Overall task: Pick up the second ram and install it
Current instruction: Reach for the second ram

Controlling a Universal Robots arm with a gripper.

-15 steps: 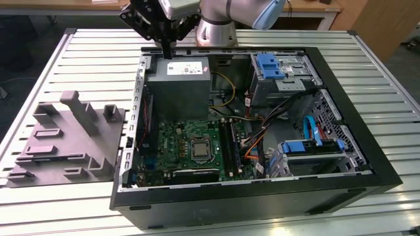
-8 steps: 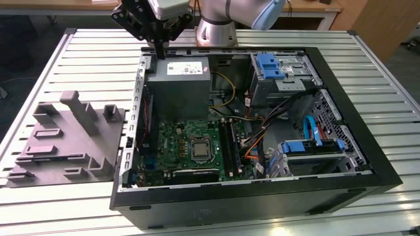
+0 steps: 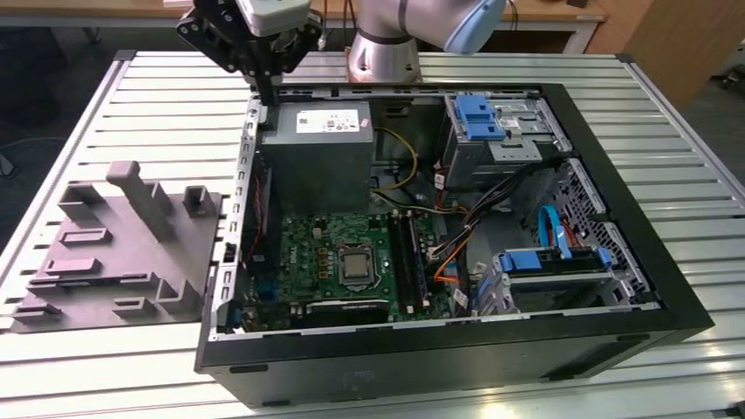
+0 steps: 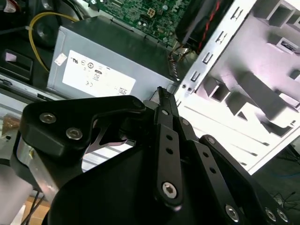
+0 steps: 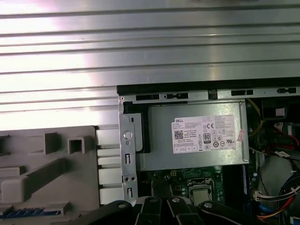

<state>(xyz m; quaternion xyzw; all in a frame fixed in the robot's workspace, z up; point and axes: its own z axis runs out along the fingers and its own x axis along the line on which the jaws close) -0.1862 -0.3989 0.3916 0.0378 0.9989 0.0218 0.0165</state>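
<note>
**Exterior view.** A raised camera off the arm, set well back. It looks obliquely down on the whole open computer case point(image 3: 466, 349) and the slatted table point(image 3: 152, 96), with the gripper point(image 3: 267, 96) over the case's far corner.

**First wrist view.** Faces straight down along the jaws, at middle range.

**Second wrist view.** Sits close behind the gripper's linkage and faces slantwise past the jaws.

**Shared field.** All three views take in the power supply point(image 3: 317, 157) just beyond the jaws and the grey fixture point(image 3: 117, 253) off to one side of them.
</note>
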